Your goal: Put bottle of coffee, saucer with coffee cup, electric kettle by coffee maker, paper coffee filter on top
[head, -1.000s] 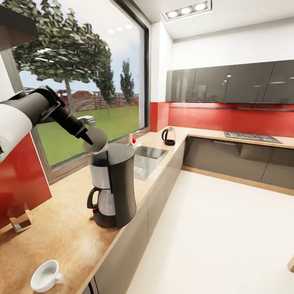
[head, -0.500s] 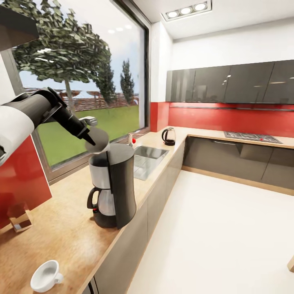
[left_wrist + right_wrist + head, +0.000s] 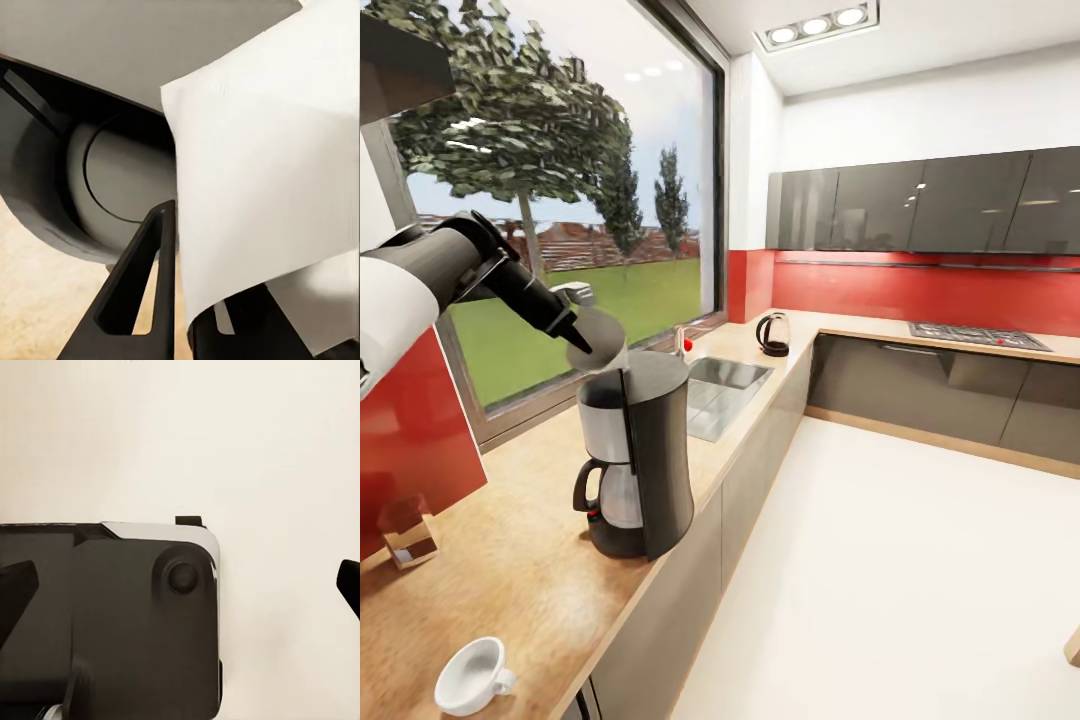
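The left arm reaches forward and down over the bench [image 3: 540, 560], its left gripper [image 3: 582, 347] pinching the paper coffee filter [image 3: 597, 338] just above the coffee maker [image 3: 635, 450] top; right gripper [image 3: 184, 585] jaws spread wide.

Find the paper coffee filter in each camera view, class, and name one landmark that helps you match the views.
Head view: the paper coffee filter sits left of centre, at the left gripper's tip, above the coffee maker.
Left wrist view: filter covers the right side.
Right wrist view: not in it.
Shared landmark: the coffee maker's top.
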Controlling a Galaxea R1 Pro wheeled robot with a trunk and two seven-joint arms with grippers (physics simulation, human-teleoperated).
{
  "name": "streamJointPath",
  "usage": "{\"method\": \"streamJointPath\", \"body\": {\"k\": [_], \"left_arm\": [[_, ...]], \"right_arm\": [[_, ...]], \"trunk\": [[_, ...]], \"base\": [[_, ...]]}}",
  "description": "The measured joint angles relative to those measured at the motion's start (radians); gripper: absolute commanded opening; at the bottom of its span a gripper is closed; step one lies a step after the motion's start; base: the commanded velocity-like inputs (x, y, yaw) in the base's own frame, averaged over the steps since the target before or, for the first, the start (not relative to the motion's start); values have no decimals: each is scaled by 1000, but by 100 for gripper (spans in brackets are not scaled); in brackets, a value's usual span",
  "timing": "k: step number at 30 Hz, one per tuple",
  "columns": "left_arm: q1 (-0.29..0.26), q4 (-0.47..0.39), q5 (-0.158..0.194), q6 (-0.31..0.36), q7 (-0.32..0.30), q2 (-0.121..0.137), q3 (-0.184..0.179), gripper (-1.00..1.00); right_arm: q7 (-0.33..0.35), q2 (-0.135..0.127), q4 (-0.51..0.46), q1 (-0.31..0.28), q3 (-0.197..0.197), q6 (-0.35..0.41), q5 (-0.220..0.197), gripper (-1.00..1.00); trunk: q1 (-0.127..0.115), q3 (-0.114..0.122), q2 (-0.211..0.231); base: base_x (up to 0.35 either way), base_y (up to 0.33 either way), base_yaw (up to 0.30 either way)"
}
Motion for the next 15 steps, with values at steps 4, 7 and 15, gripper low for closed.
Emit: {"method": "streamJointPath", "body": {"k": [4,7,15], "left_arm": [[-2,0,-1,0,0,3,0,-100],[-2,1,-3,-1,0,3,0,-100],[-5,3,-3,-2,0,15,0,-100]], "right_arm": [[0,0,-9,0,0,0,0,100],[0,0,-12,0,1,0,0,100],[0,0,-13,0,0,0,0,100]], "trunk": [[0,0,0],[0,0,0],[0,0,0]], "base": [[0,0,0],[0,0,0],[0,0,0]]}}
